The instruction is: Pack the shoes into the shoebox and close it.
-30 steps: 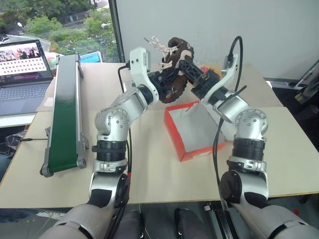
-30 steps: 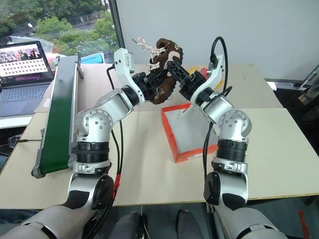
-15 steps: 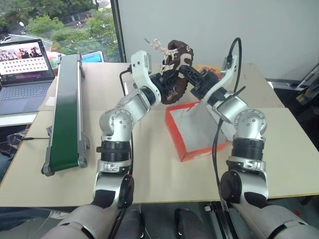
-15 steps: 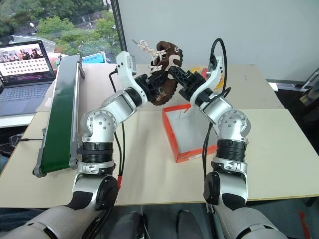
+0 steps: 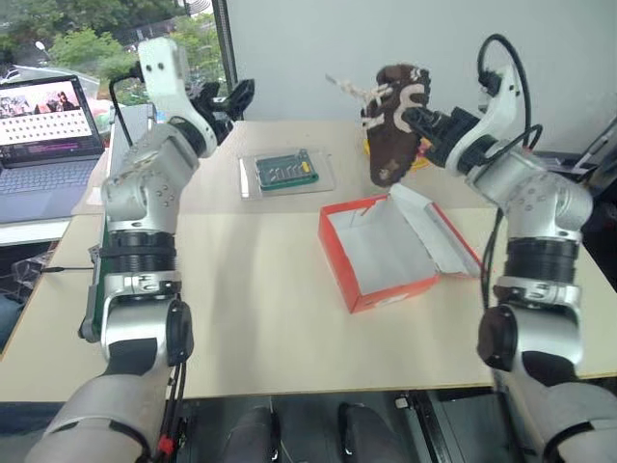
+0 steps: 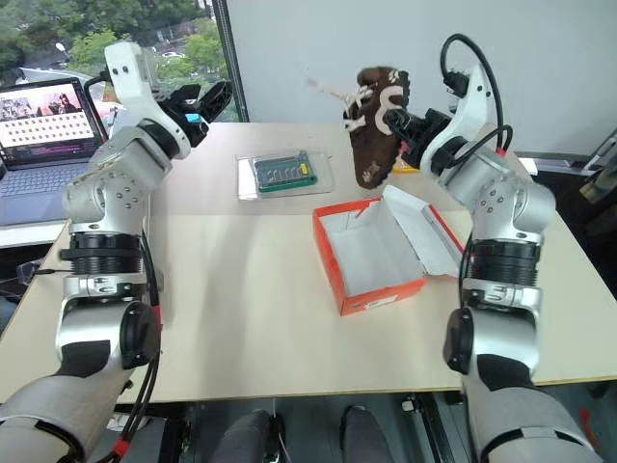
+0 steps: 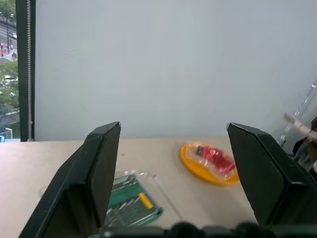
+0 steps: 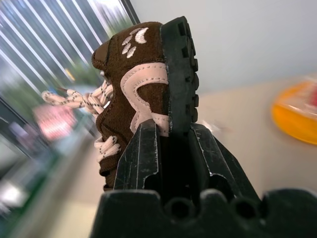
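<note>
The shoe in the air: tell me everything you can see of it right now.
The shoe is dark brown, suede-looking, with pale curved side trim, beige laces trailing loose and a black lugged sole. It hangs off the table, toe pointing down, beyond the open shoebox. The right gripper is shut on its sole edge; nothing else touches it.

One shoe (image 5: pixel 393 121) is in sight — brown, with beige laces. One orange-red shoebox (image 5: pixel 390 253) lies open on the table (image 5: pixel 270 318). One clear tray (image 5: pixel 286 173) holds a single green case of small tools. One orange plate (image 7: pixel 210 163) carries one red wrapped item (image 7: pixel 214 156). One laptop (image 5: pixel 46 145) and one green conveyor (image 5: pixel 123 193) — both at the left. Two grippers: left (image 5: pixel 224 97), right (image 5: pixel 416 122).
</note>
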You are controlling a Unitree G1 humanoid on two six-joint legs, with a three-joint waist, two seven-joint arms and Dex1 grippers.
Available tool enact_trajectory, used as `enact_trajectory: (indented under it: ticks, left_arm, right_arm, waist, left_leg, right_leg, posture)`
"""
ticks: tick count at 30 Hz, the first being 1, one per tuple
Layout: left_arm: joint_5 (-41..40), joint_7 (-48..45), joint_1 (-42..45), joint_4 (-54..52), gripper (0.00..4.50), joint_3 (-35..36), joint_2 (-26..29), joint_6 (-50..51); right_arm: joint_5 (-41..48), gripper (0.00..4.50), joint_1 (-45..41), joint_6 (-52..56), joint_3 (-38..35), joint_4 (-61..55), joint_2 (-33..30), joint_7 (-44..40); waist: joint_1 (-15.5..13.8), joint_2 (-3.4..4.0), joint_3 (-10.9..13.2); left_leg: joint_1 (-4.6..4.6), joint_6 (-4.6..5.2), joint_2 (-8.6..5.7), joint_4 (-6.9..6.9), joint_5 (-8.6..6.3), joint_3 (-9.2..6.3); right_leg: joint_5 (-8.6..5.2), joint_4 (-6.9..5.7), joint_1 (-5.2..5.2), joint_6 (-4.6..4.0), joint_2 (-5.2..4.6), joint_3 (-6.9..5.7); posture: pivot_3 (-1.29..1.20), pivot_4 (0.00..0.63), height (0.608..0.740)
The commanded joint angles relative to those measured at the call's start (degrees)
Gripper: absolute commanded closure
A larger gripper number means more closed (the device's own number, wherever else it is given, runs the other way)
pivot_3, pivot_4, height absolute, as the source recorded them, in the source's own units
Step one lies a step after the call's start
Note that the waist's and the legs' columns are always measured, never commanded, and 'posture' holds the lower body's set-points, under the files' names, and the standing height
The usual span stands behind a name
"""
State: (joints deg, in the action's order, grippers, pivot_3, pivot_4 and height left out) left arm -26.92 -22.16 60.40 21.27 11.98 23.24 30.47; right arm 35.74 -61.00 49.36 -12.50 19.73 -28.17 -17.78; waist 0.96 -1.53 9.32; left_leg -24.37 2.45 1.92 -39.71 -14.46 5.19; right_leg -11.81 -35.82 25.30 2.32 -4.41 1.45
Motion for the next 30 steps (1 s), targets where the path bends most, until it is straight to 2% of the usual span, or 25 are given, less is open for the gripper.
enact_trajectory:
  ticks: [1,11,21,30]
  left_arm:
    - [1.13,-10.24,-5.23,-8.36,0.85,-5.9,4.15,1.5]
    - [0.97,-10.8,-13.06,-17.79,0.85,-6.36,5.1,4.74]
    - [1.01,-9.03,-14.88,-20.88,0.85,-5.8,4.38,5.86]
    - [0.51,-7.25,-16.5,-23.82,0.85,-5.39,3.64,7.55]
  right_arm:
    - [0.91,4.18,-0.4,9.55,3.57,-4.65,-3.95,-5.72]
    - [-3.76,4.18,8.39,12.71,8.18,-3.48,-5.57,-11.49]
    - [-15.0,4.18,9.2,3.2,15.39,6.86,-7.81,-17.61]
    - [-22.06,4.18,8.75,-4.55,19.14,17.66,-4.78,-21.76]
  waist:
    - [0.02,0.0,0.0]
    - [-0.3,0.0,0.01]
    - [-0.18,-0.01,0.01]
    - [-0.1,-0.02,0.0]
  left_leg:
    - [-0.02,0.0,0.0,0.0,0.0,-0.02]
    - [-0.09,0.12,-0.02,-0.11,-0.05,-0.14]
    - [-0.04,0.13,-0.03,-0.1,-0.05,-0.15]
    - [0.04,0.1,-0.03,-0.11,-0.03,-0.15]
  right_leg:
    - [0.0,0.02,0.0,0.0,0.0,-0.01]
    - [0.0,-0.01,0.0,0.02,-0.02,0.0]
    - [0.01,0.0,-0.02,0.02,-0.01,0.01]
    - [0.01,0.01,-0.11,0.02,0.0,0.02]
  posture:
    - [0.0,0.15,0.74]
    - [0.0,0.15,0.74]
    - [0.0,0.15,0.74]
    - [0.0,0.15,0.74]
